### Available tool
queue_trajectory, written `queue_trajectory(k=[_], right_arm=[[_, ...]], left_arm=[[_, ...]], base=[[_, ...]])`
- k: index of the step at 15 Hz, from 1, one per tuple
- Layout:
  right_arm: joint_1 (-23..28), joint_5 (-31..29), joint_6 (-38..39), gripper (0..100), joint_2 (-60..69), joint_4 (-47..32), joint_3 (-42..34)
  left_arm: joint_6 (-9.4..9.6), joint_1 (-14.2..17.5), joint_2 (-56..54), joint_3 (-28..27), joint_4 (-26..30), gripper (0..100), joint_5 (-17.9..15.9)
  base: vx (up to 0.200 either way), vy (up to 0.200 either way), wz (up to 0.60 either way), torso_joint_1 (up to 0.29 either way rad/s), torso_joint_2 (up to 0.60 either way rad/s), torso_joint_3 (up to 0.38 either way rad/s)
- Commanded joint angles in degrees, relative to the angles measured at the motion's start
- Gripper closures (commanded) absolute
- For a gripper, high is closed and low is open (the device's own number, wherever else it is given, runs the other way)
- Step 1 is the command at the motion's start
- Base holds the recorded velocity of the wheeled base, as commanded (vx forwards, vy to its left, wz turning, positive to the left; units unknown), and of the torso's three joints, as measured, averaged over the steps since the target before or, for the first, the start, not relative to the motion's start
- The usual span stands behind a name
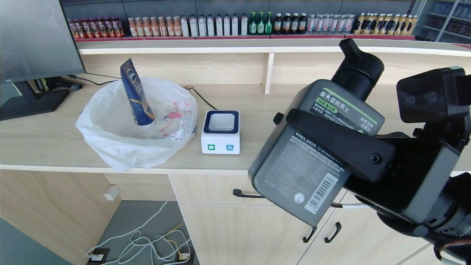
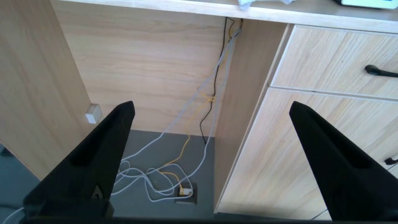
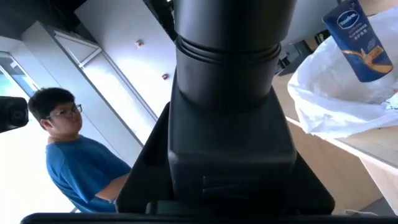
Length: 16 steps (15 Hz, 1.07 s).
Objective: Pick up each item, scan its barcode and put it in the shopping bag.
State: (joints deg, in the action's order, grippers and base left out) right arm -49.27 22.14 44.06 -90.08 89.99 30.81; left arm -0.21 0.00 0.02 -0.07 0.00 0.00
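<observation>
Tube already stood in the shopping bag; right tool gripped the grey bottle, scan and bagging apparently remained; left tool hung released.

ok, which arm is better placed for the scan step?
Right. The right gripper clamps the dark grey bottle, barcode exposed, raised to the right of the white scanner on the counter. The left gripper hangs open and empty below the counter edge, facing the cabinet.

The right gripper is chunky matte black, with one screw in its flat finger; the left gripper has black wedge fingers.
</observation>
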Motion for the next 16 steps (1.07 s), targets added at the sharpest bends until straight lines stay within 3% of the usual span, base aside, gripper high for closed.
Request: queue_trajectory(k=[1, 7, 16], right_arm=[[-1.35, 0.01, 0.15, 100, 0.69, 0.01, 0.22], [-3.02, 0.10, 0.33, 100, -3.26, 0.01, 5.14], [-3.64, 0.10, 0.42, 100, -2.91, 0.01, 5.76]], left_arm=[[0.03, 0.00, -0.02, -0.01, 0.00, 0, 0.00], [0.03, 0.00, -0.02, -0.01, 0.00, 0, 0.00], [0.03, 0.00, -0.02, -0.01, 0.00, 0, 0.00]], base=[[0.000, 0.000, 0.00, 0.000, 0.00, 0.000], [0.000, 0.000, 0.00, 0.000, 0.00, 0.000], [0.000, 0.000, 0.00, 0.000, 0.00, 0.000]])
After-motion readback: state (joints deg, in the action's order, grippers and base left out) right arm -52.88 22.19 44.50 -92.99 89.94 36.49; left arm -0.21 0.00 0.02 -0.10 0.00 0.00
